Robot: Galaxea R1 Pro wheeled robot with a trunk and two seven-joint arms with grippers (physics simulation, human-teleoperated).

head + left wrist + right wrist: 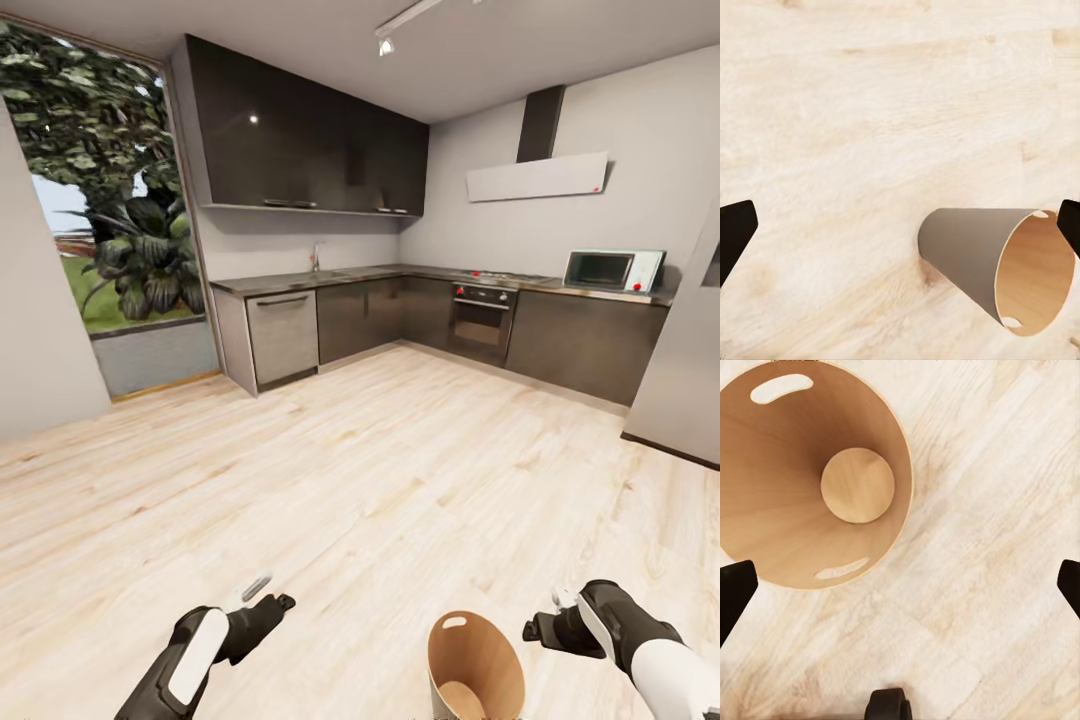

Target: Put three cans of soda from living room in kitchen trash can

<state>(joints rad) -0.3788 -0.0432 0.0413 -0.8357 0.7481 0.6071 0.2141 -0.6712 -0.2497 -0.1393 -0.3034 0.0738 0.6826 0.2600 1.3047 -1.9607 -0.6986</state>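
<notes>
Tash can (478, 665) upright on the kitchen floor (350, 480), between both grippers, nearer the right gripper (545, 628). Right and left gripper (262, 600) fingers spread wide, holding nothing.

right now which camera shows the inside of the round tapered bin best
The right wrist view: it looks straight down into the round tapered bin, showing its brown inside and bare bottom. The left wrist view shows its pale grey outside obliquely; the head view cuts it off at the frame edge.
</notes>
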